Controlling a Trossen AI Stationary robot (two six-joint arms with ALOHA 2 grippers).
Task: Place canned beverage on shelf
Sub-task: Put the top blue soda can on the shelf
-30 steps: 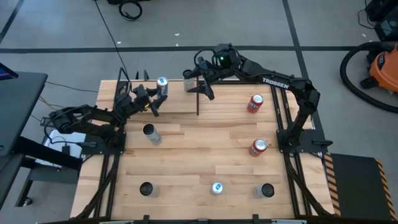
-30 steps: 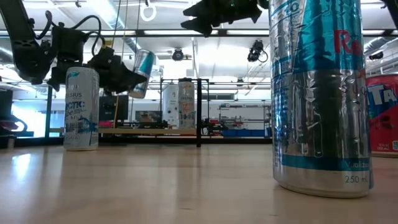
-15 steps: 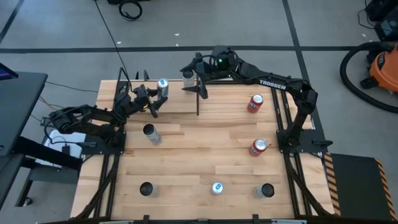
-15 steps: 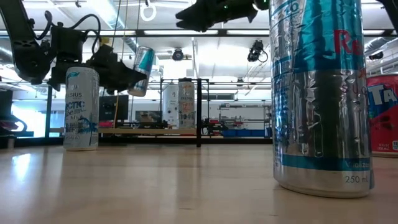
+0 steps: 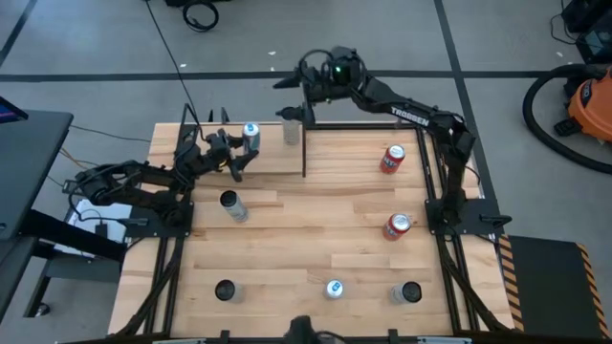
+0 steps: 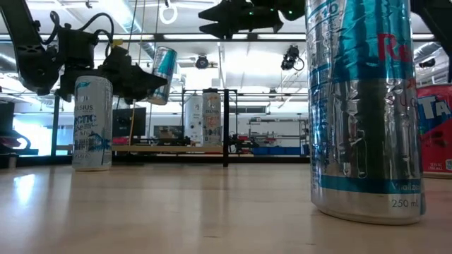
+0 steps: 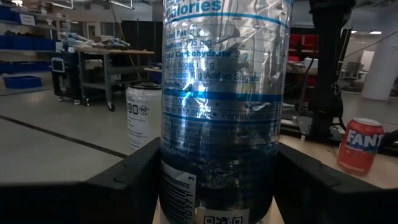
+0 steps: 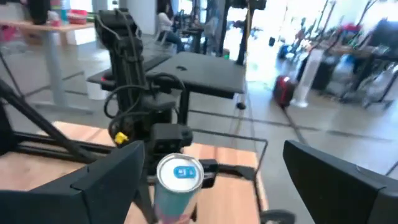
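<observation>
Upper left of the high view, the left gripper (image 5: 237,153) is clamped on a can (image 5: 251,133) over the shelf (image 5: 273,158); the right gripper (image 5: 287,81) hangs above centre, fingers apart. Low view: the can (image 6: 162,65) tilts in mid-air, upper left. Left wrist view: the can (image 7: 221,106) fills the centre.

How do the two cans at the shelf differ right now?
The blue-topped can is held between the left gripper's jaws, tilted above the shelf; the pale can stands upright on it, free, with the right gripper open and clear of it. In the low view the held can hangs higher than the standing one. Both are slim cans.
</observation>
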